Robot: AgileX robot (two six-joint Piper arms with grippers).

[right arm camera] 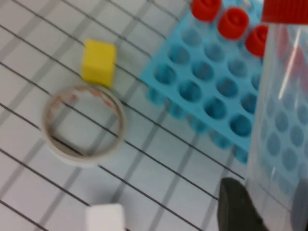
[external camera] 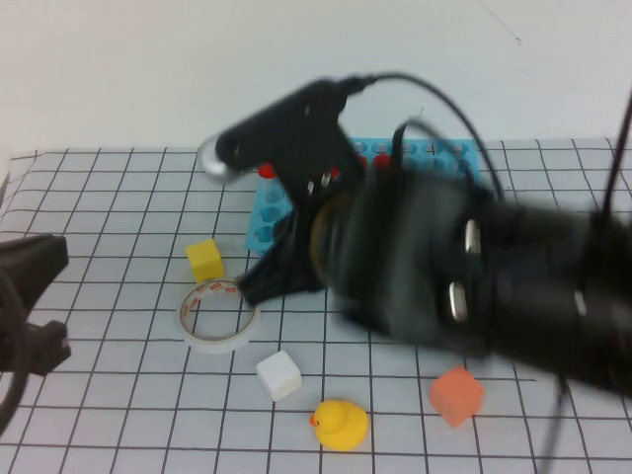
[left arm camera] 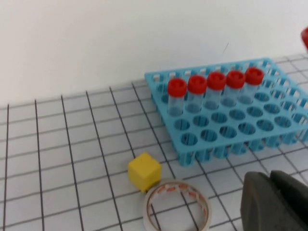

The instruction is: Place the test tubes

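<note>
A blue test-tube rack (external camera: 265, 227) stands at the back of the gridded table, partly hidden behind my right arm. A middle row holds several red-capped tubes (left arm camera: 216, 82), which also show in the right wrist view as red caps (right arm camera: 233, 21). My right gripper (external camera: 262, 281) hangs over the table just in front of the rack's left end. It is shut on a clear test tube (right arm camera: 284, 96) with a red cap, which sits between its dark fingers (right arm camera: 236, 207). My left gripper (external camera: 30, 296) rests at the table's left edge, shut and empty, with its fingers (left arm camera: 274, 202) pressed together.
A yellow cube (external camera: 204, 260) and a roll of tape (external camera: 217, 314) lie left of the right gripper. Nearer the front are a white cube (external camera: 278, 375), a yellow duck (external camera: 341, 425) and an orange cube (external camera: 456, 395).
</note>
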